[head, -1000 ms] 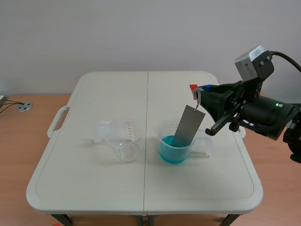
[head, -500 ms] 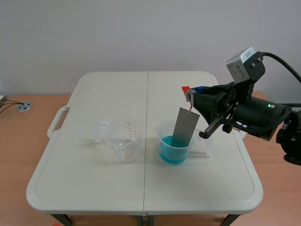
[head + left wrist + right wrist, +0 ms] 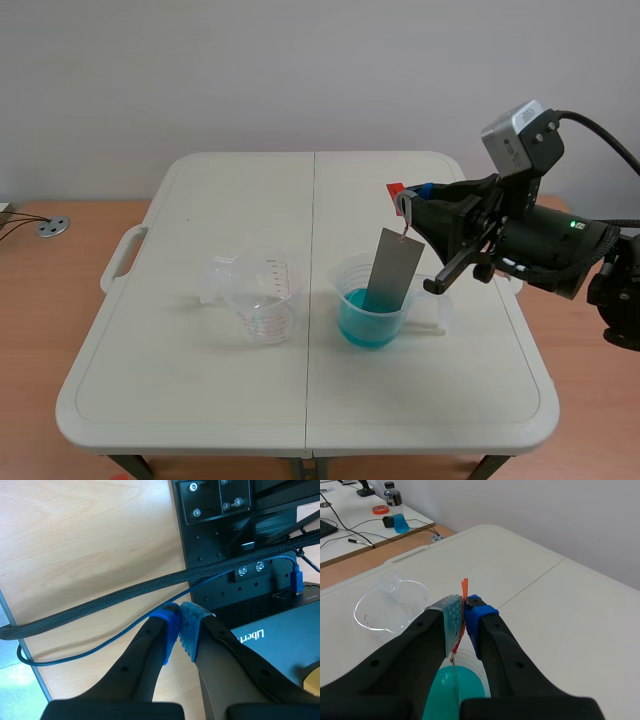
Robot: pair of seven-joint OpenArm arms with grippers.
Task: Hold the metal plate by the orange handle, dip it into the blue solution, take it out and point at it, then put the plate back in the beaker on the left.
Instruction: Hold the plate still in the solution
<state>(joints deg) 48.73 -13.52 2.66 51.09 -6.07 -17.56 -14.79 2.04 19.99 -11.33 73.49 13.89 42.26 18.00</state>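
— On the surface (image 3: 180, 390), right half: item?
— Beaker of blue solution (image 3: 365, 322); metal plate (image 3: 393, 270) tilted, lower end dipped in; right pincer (image 3: 465, 614) clamped on its orange handle (image 3: 464, 587).
— Left pincer (image 3: 181, 625)?
— Pressed together, holding nothing.

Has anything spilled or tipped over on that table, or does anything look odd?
Nothing stands out. The metal plate hangs slightly tilted from the orange handle pinched in the right hand, its lower end in the blue solution. The filled beaker and the other beaker stand upright; no spill shows on the table.
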